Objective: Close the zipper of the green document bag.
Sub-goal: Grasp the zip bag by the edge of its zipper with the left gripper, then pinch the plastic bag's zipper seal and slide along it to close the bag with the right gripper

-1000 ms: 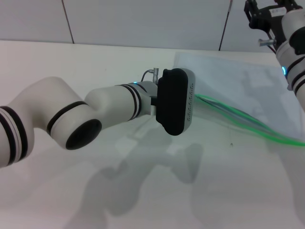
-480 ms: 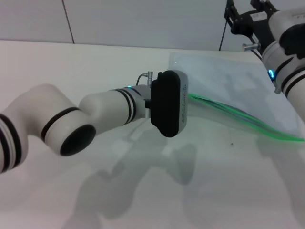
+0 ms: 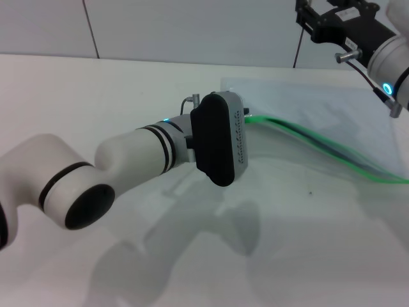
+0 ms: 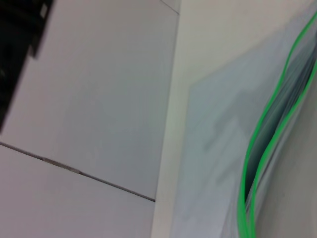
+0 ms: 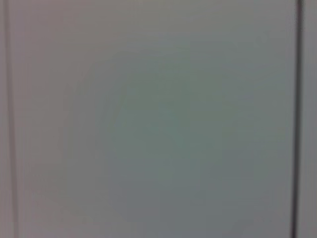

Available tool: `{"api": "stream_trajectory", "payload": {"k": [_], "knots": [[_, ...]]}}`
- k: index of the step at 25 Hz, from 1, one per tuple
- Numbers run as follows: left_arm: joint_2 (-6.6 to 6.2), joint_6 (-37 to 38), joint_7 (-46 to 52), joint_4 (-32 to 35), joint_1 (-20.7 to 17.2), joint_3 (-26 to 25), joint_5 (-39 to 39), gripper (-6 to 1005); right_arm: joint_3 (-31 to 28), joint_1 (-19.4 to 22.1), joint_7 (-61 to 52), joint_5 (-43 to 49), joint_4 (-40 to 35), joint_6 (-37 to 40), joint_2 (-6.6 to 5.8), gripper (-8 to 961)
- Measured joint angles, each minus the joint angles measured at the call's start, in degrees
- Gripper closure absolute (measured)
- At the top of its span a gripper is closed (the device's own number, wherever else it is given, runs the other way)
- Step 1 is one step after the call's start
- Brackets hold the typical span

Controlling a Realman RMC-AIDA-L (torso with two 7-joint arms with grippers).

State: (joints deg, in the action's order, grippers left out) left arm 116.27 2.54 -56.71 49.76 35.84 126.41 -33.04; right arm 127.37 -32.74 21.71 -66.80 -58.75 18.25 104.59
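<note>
By left gripper, zipper gapes open on bag.

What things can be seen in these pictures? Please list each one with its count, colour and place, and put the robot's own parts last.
green document bag: one, translucent pale blue-grey, on the table's far right part, its near edge lifted by the left gripper.
zipper: one, bright green, along the bag's near edge; its two strips stand apart, so the bag is open. The slider cannot be made out.
table: one, white, under everything.
wall: pale grey panels with dark seams, behind the table.
left gripper: one, on a white arm with black bands, at the zipper's left end; its black wrist housing hides the fingers.
right gripper: one, black, on a white arm, raised above the bag's far right corner, holding nothing.
</note>
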Motion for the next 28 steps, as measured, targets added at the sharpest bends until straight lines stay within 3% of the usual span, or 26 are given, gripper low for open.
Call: {"api": "stream_trajectory", "payload": {"k": [6, 14, 18, 20, 24, 26, 28], "knots": [[-0.03, 0.4, -0.2, 2.1, -1.5, -0.7, 0.0, 941, -3.5, 0.2, 0.0, 5.3, -2.9, -7.7, -0.27, 340], [-0.09, 1.1, -0.3, 5.9, -4.7, -2.7, 0.0, 942, -8.2, 0.7, 1.8, 5.8, -4.7, -14.8, -0.82, 340], [-0.13, 1.1, -0.3, 6.3, -4.9, -2.9, 0.0, 942, -13.3, 0.7, 8.1, 5.8, -5.4, -22.0, -0.32, 340], [-0.14, 1.1, -0.2, 6.3, -4.9, -2.9, 0.0, 942, -15.3, 0.6, 12.5, 5.8, -5.9, -24.7, 0.63, 340], [-0.17, 1.1, 0.1, 6.3, -5.0, -2.9, 0.0, 942, -20.9, 0.9, 24.4, 5.4, -7.8, -31.7, 3.76, 340], [-0.17, 1.1, 0.1, 6.3, -5.0, -2.9, 0.0, 942, -24.4, 1.1, 30.3, 5.3, -8.6, -35.7, 5.97, 340], [-0.17, 1.2, 0.1, 6.3, -5.0, -2.9, 0.0, 942, -28.7, 1.4, 36.9, 5.2, -8.9, -39.9, 8.92, 340]]}}
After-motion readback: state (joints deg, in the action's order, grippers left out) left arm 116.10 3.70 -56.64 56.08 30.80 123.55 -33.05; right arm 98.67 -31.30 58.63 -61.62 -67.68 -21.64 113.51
